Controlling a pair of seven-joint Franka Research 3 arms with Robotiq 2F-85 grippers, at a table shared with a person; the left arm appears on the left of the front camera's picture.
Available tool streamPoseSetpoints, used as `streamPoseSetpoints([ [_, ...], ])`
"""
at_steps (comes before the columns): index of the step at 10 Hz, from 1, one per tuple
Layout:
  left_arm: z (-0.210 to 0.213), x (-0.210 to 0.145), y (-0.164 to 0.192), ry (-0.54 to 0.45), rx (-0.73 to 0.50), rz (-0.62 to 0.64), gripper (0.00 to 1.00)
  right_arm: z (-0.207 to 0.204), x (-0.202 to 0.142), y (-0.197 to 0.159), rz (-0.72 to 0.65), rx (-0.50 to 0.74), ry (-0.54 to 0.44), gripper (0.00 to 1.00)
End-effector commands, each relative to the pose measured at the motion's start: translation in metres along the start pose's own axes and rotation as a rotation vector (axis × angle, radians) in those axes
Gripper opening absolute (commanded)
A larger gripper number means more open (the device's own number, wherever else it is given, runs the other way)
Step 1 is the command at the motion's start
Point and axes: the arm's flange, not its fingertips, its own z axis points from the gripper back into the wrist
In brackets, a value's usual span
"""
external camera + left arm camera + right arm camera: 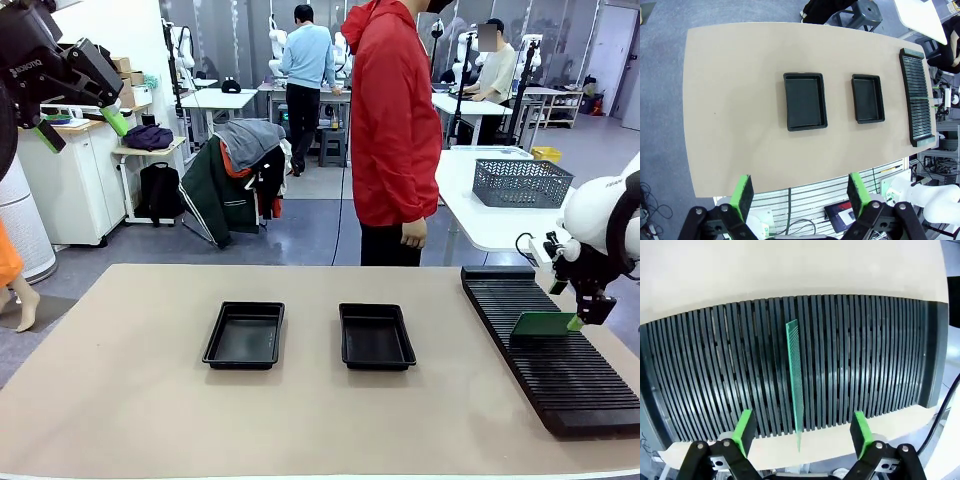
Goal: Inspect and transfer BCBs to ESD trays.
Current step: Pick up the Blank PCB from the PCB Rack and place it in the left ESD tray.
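**BCB standing in the rack; both ESD trays empty**

Nothing looks transferred yet. The left arm's fingers, green-padded, hang spread and empty high over the matte tan worktop. At mid-worktop the two trays are shallow glossy black plastic with flared rims and bare floors. On the right, the thin green board stands edge-on in a slot of the ribbed black rack. The right arm's fingers are spread either side of it, not touching.
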Motion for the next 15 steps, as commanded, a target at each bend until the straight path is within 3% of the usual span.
streamPoseSetpoints([
  [1,-0.001,0.0,0.001,0.003,-0.001,0.002,1.0,-0.013,-0.002,-0.007,0.018,-0.02,-0.034,1.0],
  [2,-0.001,0.0,0.001,0.003,-0.001,0.002,1.0,0.0,0.0,0.0,0.0,0.0,0.0,1.0],
  [9,-0.001,0.0,0.001,0.003,-0.001,0.002,1.0,-0.002,0.0,-0.002,0.002,-0.005,-0.002,1.0],
  [13,-0.001,0.0,0.001,0.003,-0.001,0.002,1.0,-0.008,-0.002,-0.002,0.04,-0.012,-0.062,1.0],
  [15,-0.001,0.0,0.001,0.003,-0.001,0.002,1.0,-0.011,0.001,-0.002,0.079,-0.001,-0.053,0.93],
])
